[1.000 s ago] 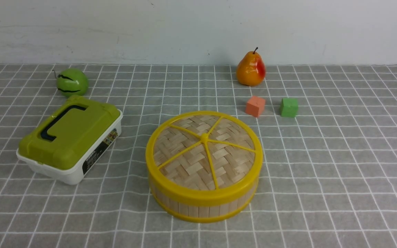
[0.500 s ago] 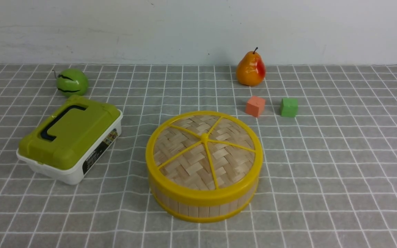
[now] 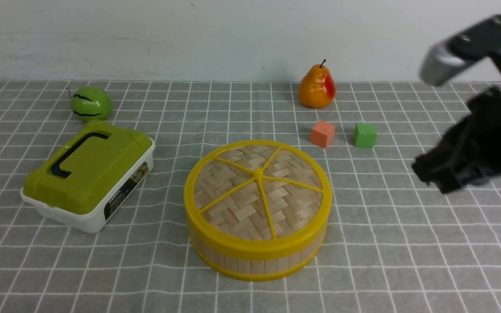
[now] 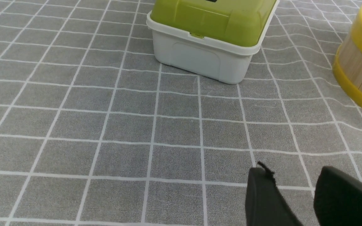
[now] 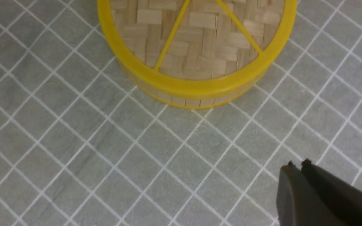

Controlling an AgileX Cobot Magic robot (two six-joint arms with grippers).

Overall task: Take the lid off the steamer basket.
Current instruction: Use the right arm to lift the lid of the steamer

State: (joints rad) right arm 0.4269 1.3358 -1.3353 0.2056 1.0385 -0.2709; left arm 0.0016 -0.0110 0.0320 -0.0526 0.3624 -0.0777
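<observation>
The lid (image 3: 257, 191), woven pale bamboo with a yellow rim, yellow spokes and a small centre knob, sits on the steamer basket (image 3: 255, 261) at the middle of the checked cloth. Both show in the right wrist view, the lid (image 5: 196, 40) on the basket (image 5: 193, 99). My right gripper (image 3: 433, 176) hangs above the cloth to the right of the basket; in its wrist view the gripper (image 5: 297, 164) is shut and empty. My left gripper (image 4: 294, 174) is open and empty over bare cloth; the basket's edge (image 4: 361, 72) shows beside it.
A white box with an olive-green lid (image 3: 89, 174) stands left of the basket, also in the left wrist view (image 4: 209, 34). A green round fruit (image 3: 90, 103) lies at the back left. A pear (image 3: 316, 87), an orange cube (image 3: 322, 134) and a green cube (image 3: 365, 135) stand behind.
My right arm has come into the front view from the right side. The basket, the lid and the other objects have not moved.
</observation>
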